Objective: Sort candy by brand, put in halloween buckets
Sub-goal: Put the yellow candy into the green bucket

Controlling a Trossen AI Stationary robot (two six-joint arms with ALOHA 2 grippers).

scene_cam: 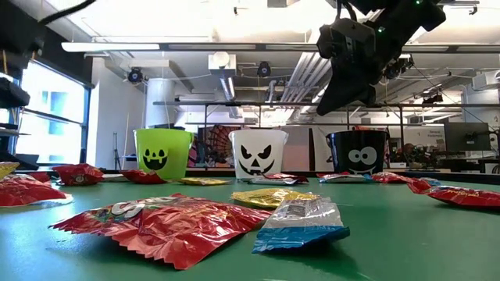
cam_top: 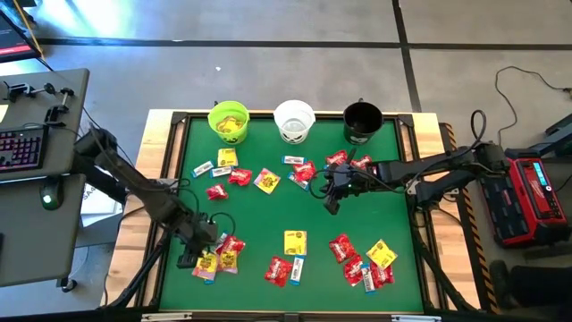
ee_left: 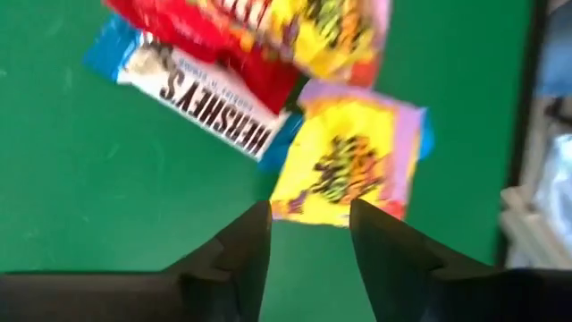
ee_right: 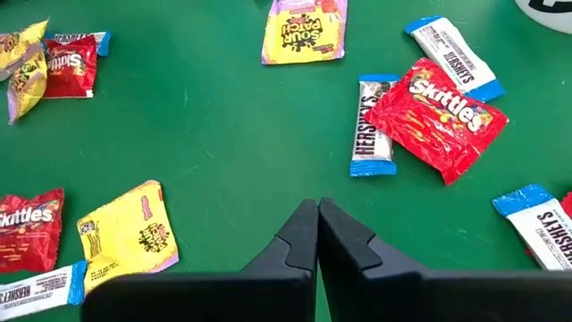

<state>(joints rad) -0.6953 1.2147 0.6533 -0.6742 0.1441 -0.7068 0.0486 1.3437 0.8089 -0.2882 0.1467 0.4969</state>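
Green table [cam_top: 268, 215], three buckets [cam_top: 294, 120], candy [cam_top: 295, 242] scattered, uncountable

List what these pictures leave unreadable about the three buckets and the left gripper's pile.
- Black bucket: its inside is only dark in the high view; the low view shows just its outer wall.
- White bucket: contents too small to tell from above.
- Lime green bucket: something yellow inside, brand unreadable.
- Left gripper: open over a yellow packet; the wrist picture is blurred, and its top edge cuts off the red packet.
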